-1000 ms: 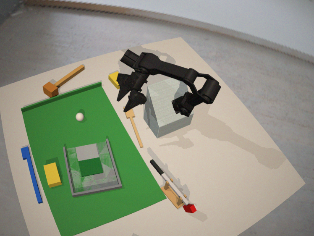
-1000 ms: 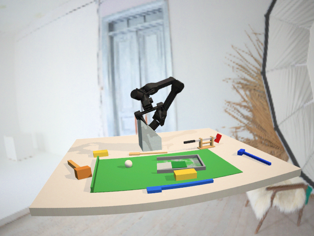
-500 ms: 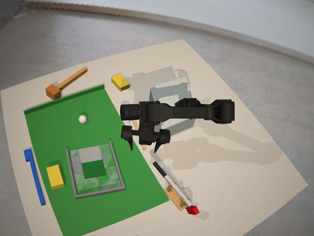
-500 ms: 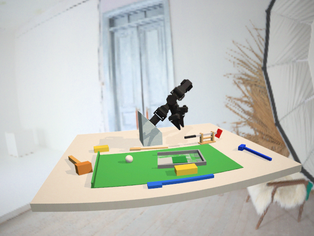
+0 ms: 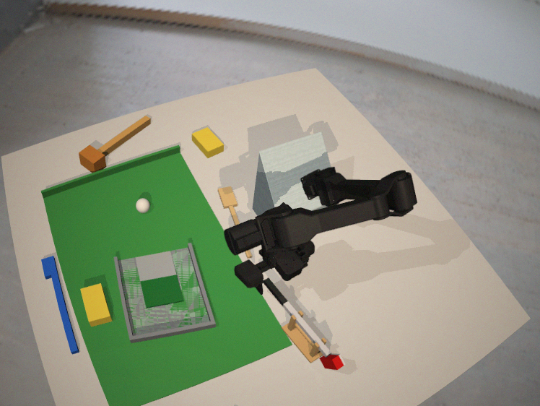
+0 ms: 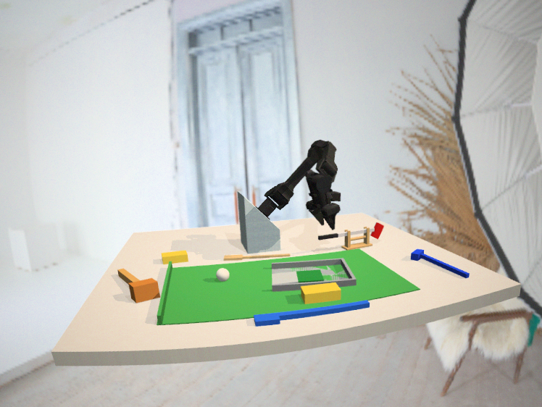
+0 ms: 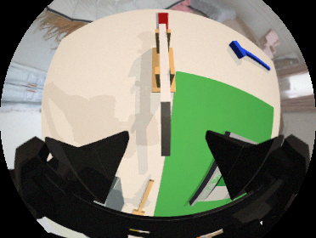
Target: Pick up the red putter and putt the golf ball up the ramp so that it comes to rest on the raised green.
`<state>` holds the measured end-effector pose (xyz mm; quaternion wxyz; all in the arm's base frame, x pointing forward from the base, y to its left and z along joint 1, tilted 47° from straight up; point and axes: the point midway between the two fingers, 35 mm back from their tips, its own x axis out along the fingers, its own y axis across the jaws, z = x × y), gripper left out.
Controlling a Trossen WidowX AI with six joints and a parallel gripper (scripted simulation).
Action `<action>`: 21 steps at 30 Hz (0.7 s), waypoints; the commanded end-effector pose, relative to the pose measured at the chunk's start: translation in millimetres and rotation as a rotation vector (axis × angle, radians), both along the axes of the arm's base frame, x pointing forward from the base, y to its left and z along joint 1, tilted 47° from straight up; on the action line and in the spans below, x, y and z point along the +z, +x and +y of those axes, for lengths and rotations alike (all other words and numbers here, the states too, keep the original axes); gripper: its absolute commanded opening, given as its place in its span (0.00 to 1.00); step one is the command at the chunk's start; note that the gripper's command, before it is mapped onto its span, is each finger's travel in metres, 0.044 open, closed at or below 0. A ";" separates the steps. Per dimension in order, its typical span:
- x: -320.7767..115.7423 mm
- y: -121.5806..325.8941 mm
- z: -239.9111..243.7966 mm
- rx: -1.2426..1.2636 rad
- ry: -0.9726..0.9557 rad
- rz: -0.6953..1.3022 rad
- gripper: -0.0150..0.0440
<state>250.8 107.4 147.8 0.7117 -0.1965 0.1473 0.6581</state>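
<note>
The red putter [image 5: 305, 324] [image 6: 327, 236] [image 7: 165, 91] rests on a small wooden stand [image 5: 298, 340] [image 7: 155, 61], black grip toward the arm and red head beyond the stand's far end. My gripper [image 5: 273, 285] [image 6: 328, 226] [image 7: 168, 135] is open and empty, pointing down above the black grip. In the wrist view the grip lies between the fingertips, lower than them. The white golf ball [image 5: 142, 205] [image 6: 222, 274] sits on the green mat [image 5: 96, 222] [image 6: 197, 301] [image 7: 212, 102]. The grey ramp [image 5: 156, 266] leads to the dark green square [image 5: 161, 291] [image 6: 309, 275] inside grey walls.
A yellow block [image 5: 95, 304] [image 6: 320, 292] stands beside the walls, another [image 5: 207, 141] [image 6: 174, 256] near the mat's raised edge. An orange mallet [image 5: 92, 157] [image 6: 144, 290], a blue putter [image 5: 63, 300] [image 6: 324, 309], a blue mallet [image 6: 442, 263] [image 7: 255, 59] and a wooden paddle [image 5: 227, 197] [image 6: 256, 256] lie around the mat.
</note>
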 end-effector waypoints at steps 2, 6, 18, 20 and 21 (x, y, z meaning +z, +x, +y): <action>-7.6 0.0 7.7 0.008 -0.006 -0.004 1.00; -15.9 1.1 16.3 0.008 -0.004 -0.004 1.00; -31.6 3.3 33.3 0.008 -0.003 -0.005 1.00; -31.8 3.3 33.4 0.008 -0.003 -0.005 1.00; -32.2 3.4 33.8 0.008 -0.003 -0.005 1.00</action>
